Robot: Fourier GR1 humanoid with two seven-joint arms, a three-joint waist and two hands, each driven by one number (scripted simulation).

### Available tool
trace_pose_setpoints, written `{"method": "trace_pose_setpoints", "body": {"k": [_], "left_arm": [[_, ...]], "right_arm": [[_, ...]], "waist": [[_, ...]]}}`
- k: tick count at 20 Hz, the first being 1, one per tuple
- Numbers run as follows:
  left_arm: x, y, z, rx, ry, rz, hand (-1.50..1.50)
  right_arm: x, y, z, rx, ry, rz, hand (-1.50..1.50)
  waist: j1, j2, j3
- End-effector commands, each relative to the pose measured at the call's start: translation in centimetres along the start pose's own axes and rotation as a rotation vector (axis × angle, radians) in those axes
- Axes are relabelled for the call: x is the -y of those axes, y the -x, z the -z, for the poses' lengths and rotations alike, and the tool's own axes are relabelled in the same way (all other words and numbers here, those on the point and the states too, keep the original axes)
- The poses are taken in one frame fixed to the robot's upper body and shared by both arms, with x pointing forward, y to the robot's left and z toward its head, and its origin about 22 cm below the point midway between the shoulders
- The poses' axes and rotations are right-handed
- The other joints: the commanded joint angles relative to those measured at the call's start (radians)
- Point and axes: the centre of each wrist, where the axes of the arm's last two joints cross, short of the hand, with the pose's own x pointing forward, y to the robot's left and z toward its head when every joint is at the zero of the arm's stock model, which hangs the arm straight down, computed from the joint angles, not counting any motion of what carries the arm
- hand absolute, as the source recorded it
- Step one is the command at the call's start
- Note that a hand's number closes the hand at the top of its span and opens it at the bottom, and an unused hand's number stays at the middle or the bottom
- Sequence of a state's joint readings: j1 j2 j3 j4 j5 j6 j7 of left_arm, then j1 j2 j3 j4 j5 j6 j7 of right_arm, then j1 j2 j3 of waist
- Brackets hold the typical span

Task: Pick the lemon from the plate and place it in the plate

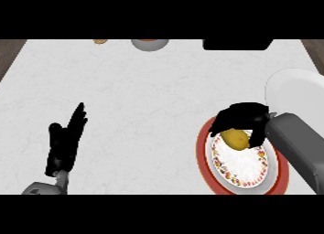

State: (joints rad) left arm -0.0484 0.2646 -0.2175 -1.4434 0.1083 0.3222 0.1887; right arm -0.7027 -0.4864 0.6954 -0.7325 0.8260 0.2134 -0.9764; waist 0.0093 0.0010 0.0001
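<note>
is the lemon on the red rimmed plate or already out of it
Over that plate, not moved away: the lemon shows above the red-rimmed plate, right hand curled round it. Whether it touches the plate: cannot tell.

The broad middle and upper left of the white counter (144,100) lie open for passage, while the red-rimmed plate (204,157) at lower right, the plain white plate (296,89) at right, and a grey bowl (149,44) and black object (238,44) along the top edge stand in the way.
</note>
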Motion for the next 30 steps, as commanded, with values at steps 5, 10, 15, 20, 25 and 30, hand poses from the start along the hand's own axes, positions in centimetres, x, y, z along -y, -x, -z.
{"method": "trace_pose_setpoints", "body": {"k": [5, 10, 15, 20, 25, 30], "left_arm": [[-0.3, -1.0, -0.9, 0.009, -0.01, 0.008, 0.0], [-0.8, 0.4, 1.3, -0.003, -0.016, 0.01, 0.0], [-1.6, 0.8, -0.4, -0.011, -0.055, -0.017, 0.0], [-2.1, 0.7, -0.6, -0.038, -0.061, 0.013, 0.0], [-1.8, 1.5, -1.1, -0.026, -0.052, -0.004, 0.0], [-1.1, 0.8, -0.7, -0.022, -0.056, -0.003, 0.0]], "right_arm": [[-2.1, 0.4, 0.6, 0.119, 0.036, -0.034, 1.5], [-1.4, 1.2, -0.3, 0.096, 0.128, -0.063, 1.5], [-5.2, 2.1, -5.0, -0.49, 0.393, 0.218, 1.5], [-4.1, 1.9, -7.6, -0.743, 0.674, 0.189, 1.5], [-0.9, -0.6, -8.4, -0.719, 0.866, 0.145, 1.5], [0.9, -2.6, -10.8, -0.819, 1.158, 0.078, 1.5]], "waist": [[0.002, 0.0, 0.001], [0.0, 0.003, 0.0], [-0.045, -0.011, -0.001], [-0.06, -0.02, -0.002], [-0.052, -0.018, -0.003], [-0.058, -0.016, -0.002]]}}
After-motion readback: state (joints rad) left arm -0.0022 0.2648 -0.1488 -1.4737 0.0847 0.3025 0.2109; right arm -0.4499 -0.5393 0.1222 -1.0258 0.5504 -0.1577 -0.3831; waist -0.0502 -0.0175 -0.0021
